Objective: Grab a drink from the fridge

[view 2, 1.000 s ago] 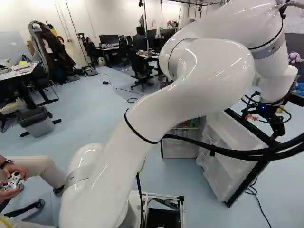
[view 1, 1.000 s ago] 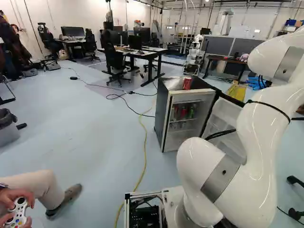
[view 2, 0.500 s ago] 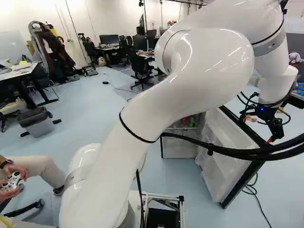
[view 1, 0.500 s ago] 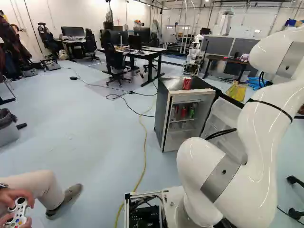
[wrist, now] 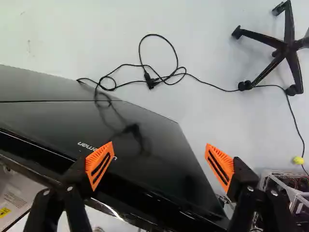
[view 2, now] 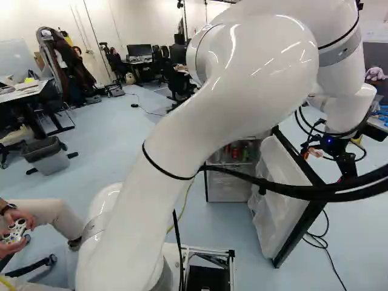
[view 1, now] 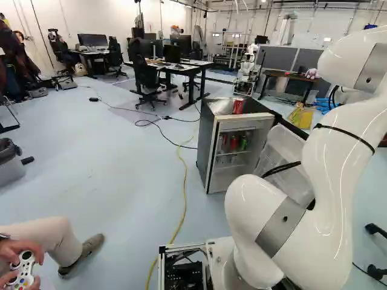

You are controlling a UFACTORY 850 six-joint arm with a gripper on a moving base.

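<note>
Taking straight ahead of the base as 12 o'clock: arm (view 1: 341, 160) reaches fwd to approx 1–2, over toward the open door, prob. so the hand can push or steady it from the outside. Fridge (view 1: 208, 145) at approx 12, front toward base. Door (view 2: 285, 200) stands open at 1, prob. swung wide to free the way to the shelves. Wheeled chair foot (wrist: 287, 48) on the floor past the door, seen in wrist view; black cable (wrist: 159, 77) lies loose there too, poss. snag. Hoses (view 2: 291, 191) sag across the door's near side, so could catch.

Gripper (wrist: 160, 157): fingers wide apart, nothing held, dark door under/between them; contact w/ it can't tell. Drinks: red can (view 1: 233, 143) & green can (view 1: 243, 144) inside on a shelf, approx 12; another red can (view 1: 238, 106) on fridge top. Next, prob.: clear the door, then come in from 6.
</note>
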